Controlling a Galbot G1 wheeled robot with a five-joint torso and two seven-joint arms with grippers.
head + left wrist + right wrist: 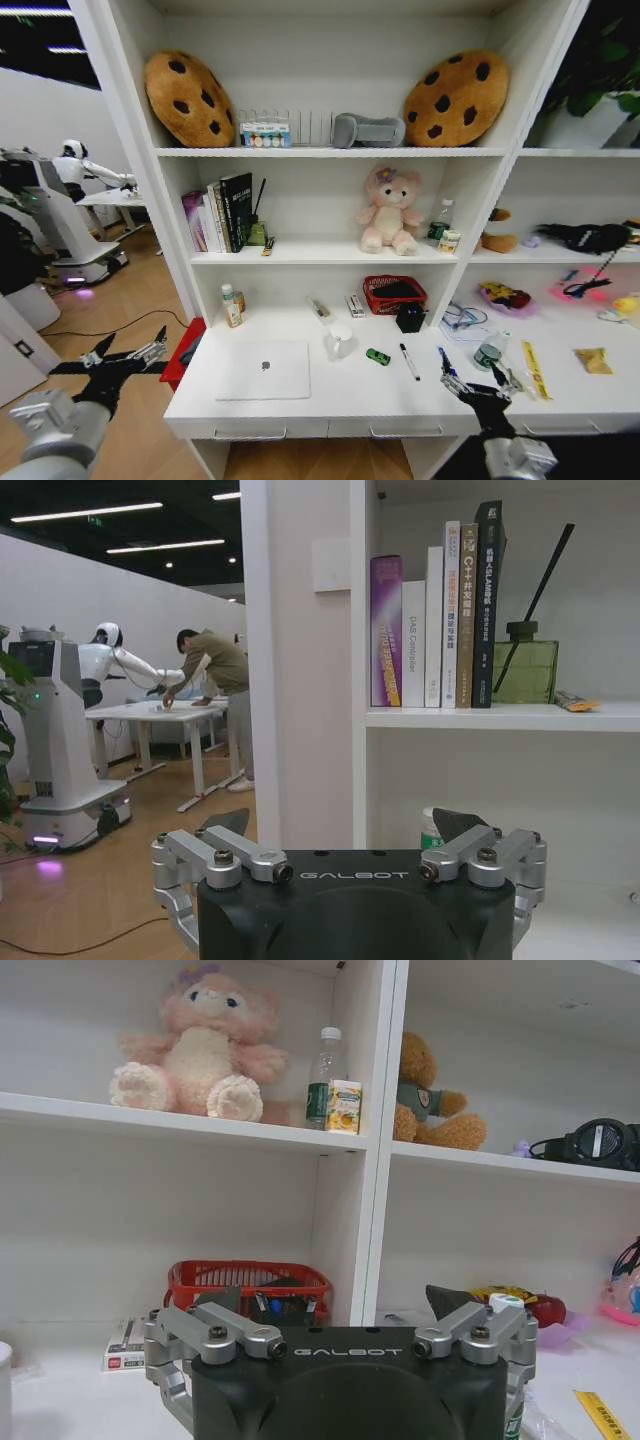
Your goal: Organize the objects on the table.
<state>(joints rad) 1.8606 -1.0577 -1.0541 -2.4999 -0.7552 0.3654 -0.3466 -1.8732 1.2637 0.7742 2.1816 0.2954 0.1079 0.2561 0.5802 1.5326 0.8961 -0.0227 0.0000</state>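
Both arms are hovering short of the table (330, 395), each claw released and holding nothing: the left gripper (128, 356) is hanging off the table's left end, over the floor, and the right gripper (478, 384) is sitting over the near edge toward the right. The laptop (263, 370) is lying closed at near left, the tiny green toy (377, 356) is resting right of the white mug (340, 342), and a black marker (409, 361) and a blue marker (443, 360) are lying between toy and right gripper.

The risk, as I judge it, is crowding: a reach for toy or markers could be knocking the mug over (it is standing just beside the toy), or rolling a marker off the near edge.

The head view is laying out the whole tabletop; the right wrist view is instead facing the red basket (249, 1283) at the back and the shelf toys above
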